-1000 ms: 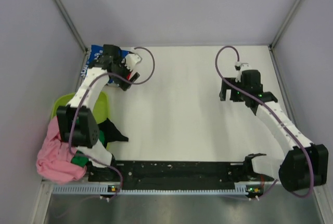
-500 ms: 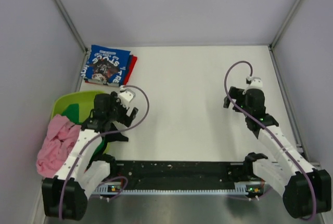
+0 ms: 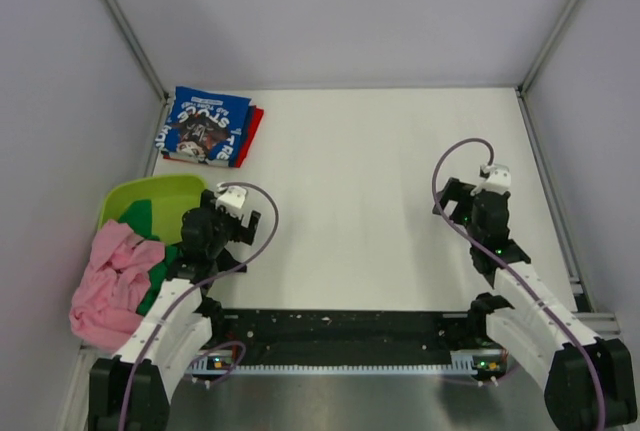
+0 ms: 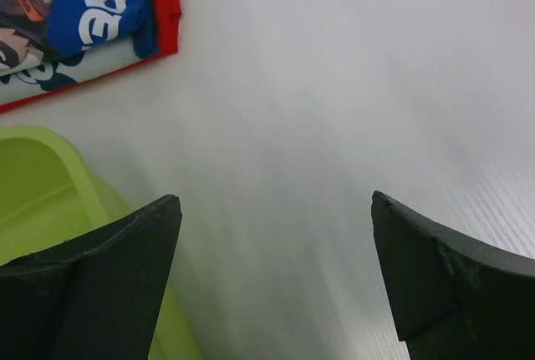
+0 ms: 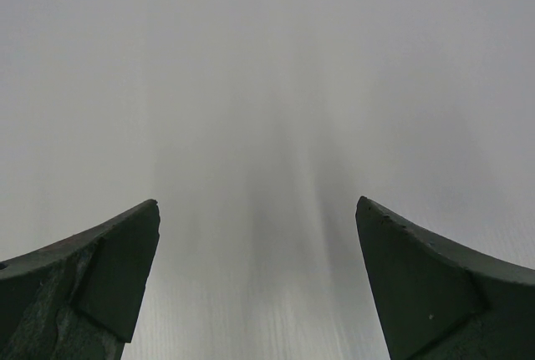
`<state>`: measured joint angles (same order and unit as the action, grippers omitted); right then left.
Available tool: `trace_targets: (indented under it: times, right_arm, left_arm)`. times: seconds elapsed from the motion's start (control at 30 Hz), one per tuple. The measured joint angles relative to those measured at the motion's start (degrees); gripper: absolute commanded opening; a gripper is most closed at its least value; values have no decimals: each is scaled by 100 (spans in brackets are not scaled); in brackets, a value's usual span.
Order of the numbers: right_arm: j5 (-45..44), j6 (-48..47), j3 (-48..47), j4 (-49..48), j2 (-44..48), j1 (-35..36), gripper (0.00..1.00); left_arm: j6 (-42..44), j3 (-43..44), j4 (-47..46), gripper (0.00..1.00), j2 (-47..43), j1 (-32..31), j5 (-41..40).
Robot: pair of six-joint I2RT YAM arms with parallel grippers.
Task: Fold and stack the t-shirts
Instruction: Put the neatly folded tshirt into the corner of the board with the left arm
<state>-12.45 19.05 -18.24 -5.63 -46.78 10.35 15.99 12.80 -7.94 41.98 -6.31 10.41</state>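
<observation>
Hovering low over the white table [image 3: 370, 181], the left gripper [image 3: 240, 221] and right gripper [image 3: 475, 201] both hold nothing, jaws parted wide in each wrist view, between one garment and the next. Two tees look finished: a folded blue tee [image 3: 205, 126] with a dark print lies squarely on a red tee [image 3: 255, 133], well ahead of the left jaws and off to their left, only the red edge showing. What is left sits behind and to the left of those jaws, where a pink tee [image 3: 110, 286] spills in a heap over the near rim of the lime tub [image 3: 150, 193] and a green tee [image 3: 150, 216] lies crumpled inside. The left wrist view puts the tub wall just under the left finger [image 4: 109, 268], with bare table between the tips. By this reading the step in hand is fetching another tee, and the next move calls for the left arm to swing left and back over the tub, drop its parted jaws onto a single layer of cloth and close there, then draw it out onto the table. Both arms are tucked in close to their bases, elbows bent, wrists angled forward and down; the right gripper's jaws frame only blank table, far from any cloth.
</observation>
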Motion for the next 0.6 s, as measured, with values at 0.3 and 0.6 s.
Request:
trace_targets:
  times: [0.3,0.6]
  right_arm:
    - [-127,-2,70,-450,153,0,99]
    - [-295,9,74,-551,166,0,99]
  left_arm:
    - [-188,0,-332,99,229,0,-149]
    - [-173,0,-345,99,452,0,-262]
